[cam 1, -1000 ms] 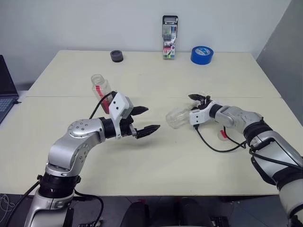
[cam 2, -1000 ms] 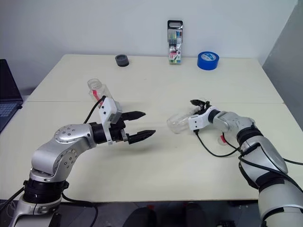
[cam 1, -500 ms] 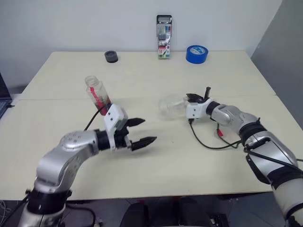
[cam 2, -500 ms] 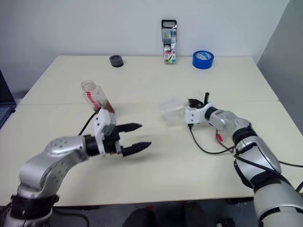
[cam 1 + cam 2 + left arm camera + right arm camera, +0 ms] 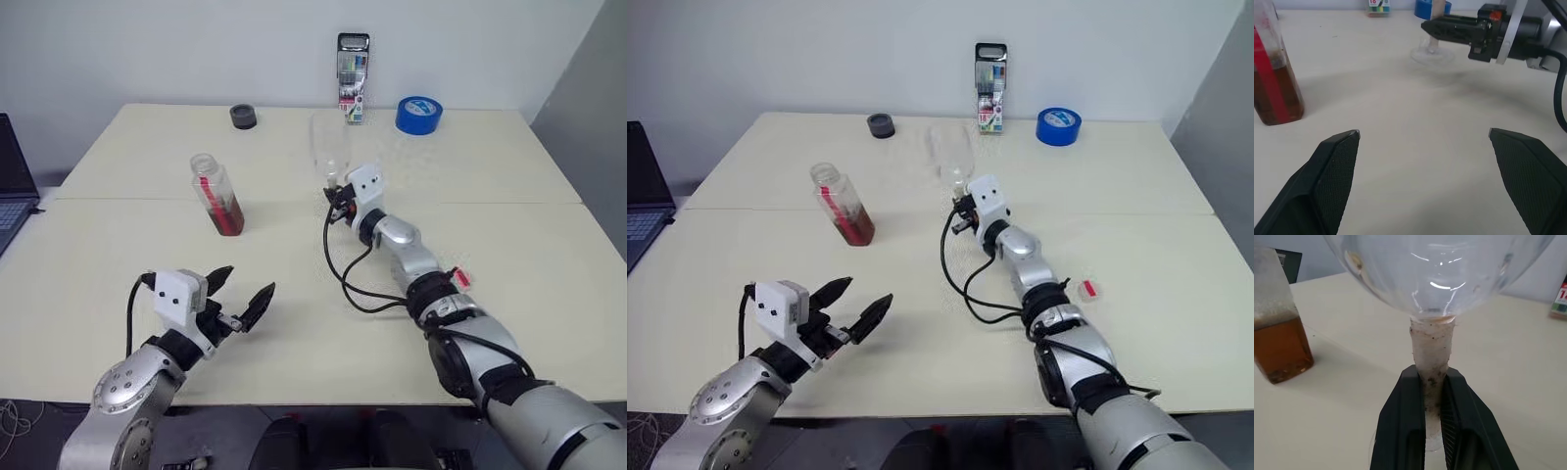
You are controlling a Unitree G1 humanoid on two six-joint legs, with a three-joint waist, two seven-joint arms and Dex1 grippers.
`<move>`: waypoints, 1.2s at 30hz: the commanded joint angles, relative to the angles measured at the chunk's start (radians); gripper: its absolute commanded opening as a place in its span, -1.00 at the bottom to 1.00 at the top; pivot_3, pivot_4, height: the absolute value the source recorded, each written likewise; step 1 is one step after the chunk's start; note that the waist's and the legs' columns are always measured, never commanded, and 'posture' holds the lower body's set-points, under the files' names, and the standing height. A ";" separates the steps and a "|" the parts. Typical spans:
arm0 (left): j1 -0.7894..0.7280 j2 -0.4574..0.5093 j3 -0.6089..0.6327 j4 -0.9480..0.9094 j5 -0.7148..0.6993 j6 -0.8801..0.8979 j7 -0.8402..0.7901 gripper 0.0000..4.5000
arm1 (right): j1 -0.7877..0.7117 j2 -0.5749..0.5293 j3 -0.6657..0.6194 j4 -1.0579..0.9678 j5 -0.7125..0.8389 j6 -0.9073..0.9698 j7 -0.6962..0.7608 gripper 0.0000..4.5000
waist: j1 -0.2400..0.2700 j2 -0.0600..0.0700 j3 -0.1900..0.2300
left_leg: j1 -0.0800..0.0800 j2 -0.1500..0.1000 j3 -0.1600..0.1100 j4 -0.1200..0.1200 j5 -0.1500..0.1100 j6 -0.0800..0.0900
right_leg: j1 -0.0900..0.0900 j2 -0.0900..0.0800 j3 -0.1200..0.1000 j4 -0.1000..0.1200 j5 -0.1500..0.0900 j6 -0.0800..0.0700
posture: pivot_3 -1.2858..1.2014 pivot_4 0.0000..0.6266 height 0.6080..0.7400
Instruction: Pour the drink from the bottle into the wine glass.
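The wine glass (image 5: 1437, 279) is cut off in the right wrist view: its rim is lost past the picture's edge, and its foot is largely hidden behind the right gripper (image 5: 1432, 396), whose fingers (image 5: 1400, 431) are clamped on the stem. The bottle (image 5: 1273, 73) is cropped at the neck in the left wrist view, so no cap can be told. The lettering on the marker pack (image 5: 352, 67) at the table's (image 5: 294, 343) far edge cannot be read. The laptop (image 5: 15, 181) is cut by the picture's side.

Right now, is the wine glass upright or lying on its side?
Upright. The wine glass has its bowl above the stem and its foot off the table, with the right gripper shut on the stem.
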 commanded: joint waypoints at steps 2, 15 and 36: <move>0.011 -0.014 -0.021 -0.046 0.004 -0.034 0.024 1.00 | 0.015 0.029 -0.022 -0.079 0.042 -0.019 0.017 -0.94 | -0.001 0.000 0.000 | 0.000 0.000 0.000 0.000 -0.001 0.002 | 0.000 0.000 0.000 0.000 0.000 0.000 | 0.03 -0.52 1.00; 0.009 0.024 -0.020 0.006 -0.005 -0.063 -0.029 1.00 | 0.111 0.118 0.084 0.009 -0.075 -0.224 -0.058 -0.94 | -0.003 0.000 0.000 | 0.001 0.000 0.000 -0.001 -0.001 0.002 | -0.001 0.001 0.000 0.000 0.000 0.000 | 0.03 -0.52 1.00; -0.059 0.043 -0.033 0.058 -0.010 -0.053 -0.042 1.00 | 0.113 0.121 0.101 0.083 -0.107 -0.231 -0.103 0.59 | -0.003 0.000 0.000 | 0.001 0.000 0.000 -0.002 0.000 -0.001 | 0.000 0.001 0.000 0.000 0.000 0.000 | 0.03 -0.52 1.00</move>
